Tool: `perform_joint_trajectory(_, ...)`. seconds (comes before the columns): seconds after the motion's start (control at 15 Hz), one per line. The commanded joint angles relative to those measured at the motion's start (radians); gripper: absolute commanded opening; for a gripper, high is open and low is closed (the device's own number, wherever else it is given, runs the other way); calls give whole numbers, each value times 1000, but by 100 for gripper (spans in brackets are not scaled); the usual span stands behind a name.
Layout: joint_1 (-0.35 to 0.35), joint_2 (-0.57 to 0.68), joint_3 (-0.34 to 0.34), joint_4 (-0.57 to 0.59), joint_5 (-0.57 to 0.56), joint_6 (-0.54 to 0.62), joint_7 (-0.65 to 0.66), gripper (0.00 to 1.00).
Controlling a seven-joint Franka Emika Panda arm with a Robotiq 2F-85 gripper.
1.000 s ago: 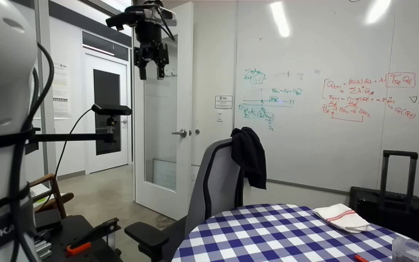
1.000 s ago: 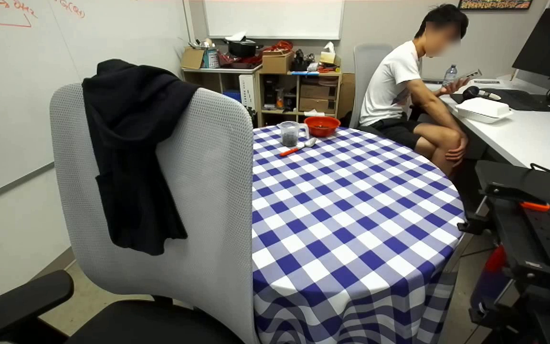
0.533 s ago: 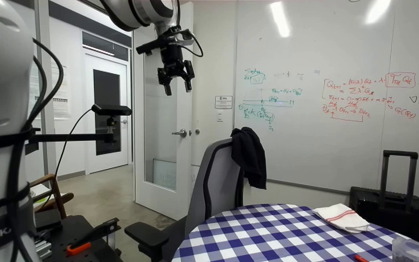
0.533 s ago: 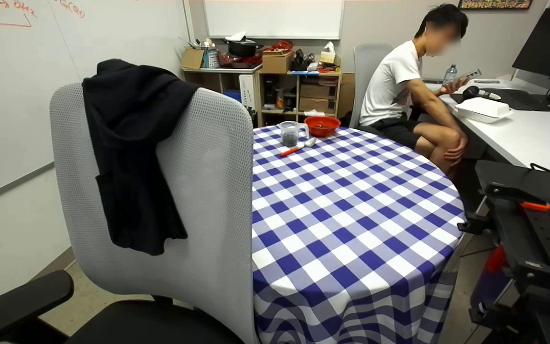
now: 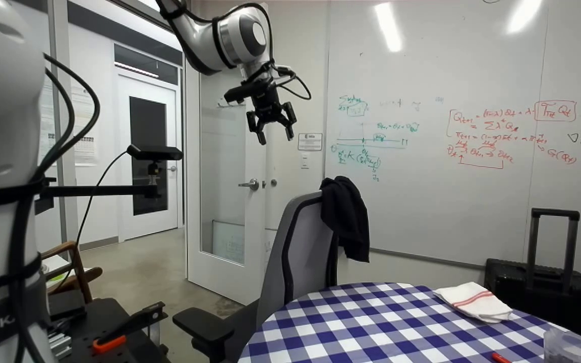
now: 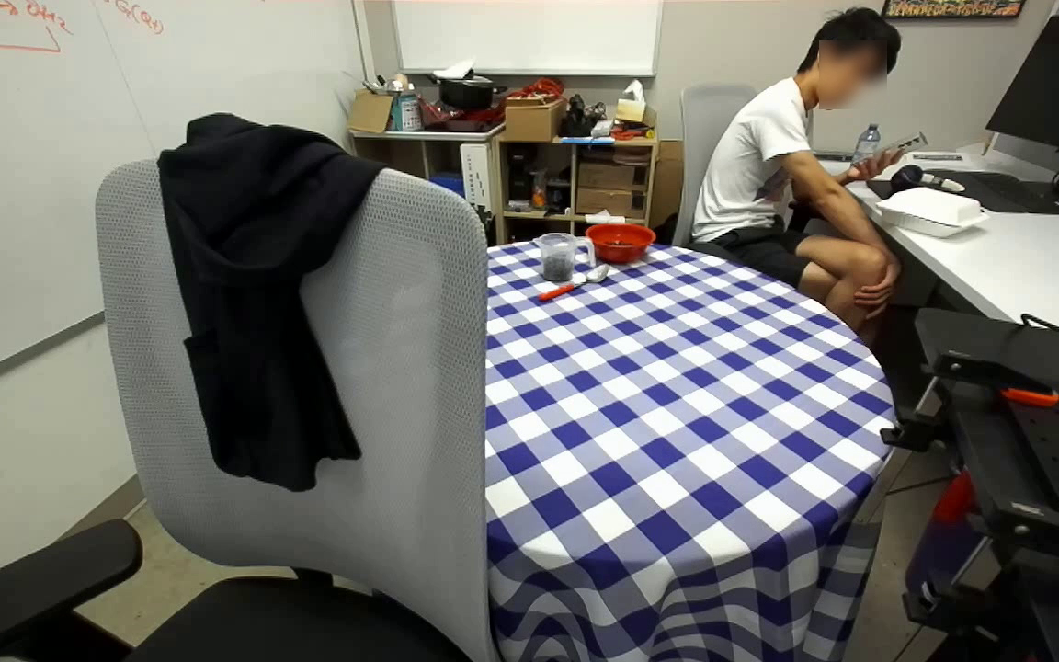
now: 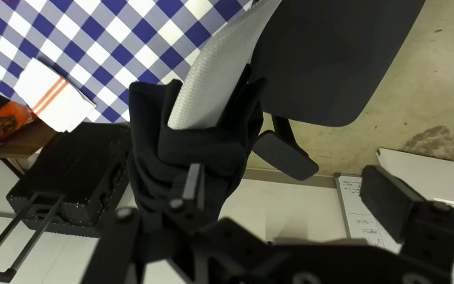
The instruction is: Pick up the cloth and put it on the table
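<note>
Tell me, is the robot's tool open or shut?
Open. In an exterior view, the tool has its fingers apart, with nothing between them.

Your end effector is higher than the chair and apart from the cloth, which hangs over the chair's top. The bench stands just beside the chair. In an exterior view you have, on the bench, the cup left of the bowl, with the spoon in front of both; the person is beyond, beside the desk. The towel lies at the bench's edge, near the suitcase.
</note>
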Motion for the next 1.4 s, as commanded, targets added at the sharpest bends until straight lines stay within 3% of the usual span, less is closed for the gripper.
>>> perform_joint_trajectory(0.0, 10, 147, -39, 107, -94, 100, -31, 100)
perform_joint_trajectory(0.33, 47, 322, -125, 245, -286, 182, -21, 100)
perform_joint_trajectory(0.73, 78, 476, -150, 368, -235, 191, -134, 100)
perform_joint_trajectory(1.33, 123, 645, -232, 570, -274, 196, -219, 100)
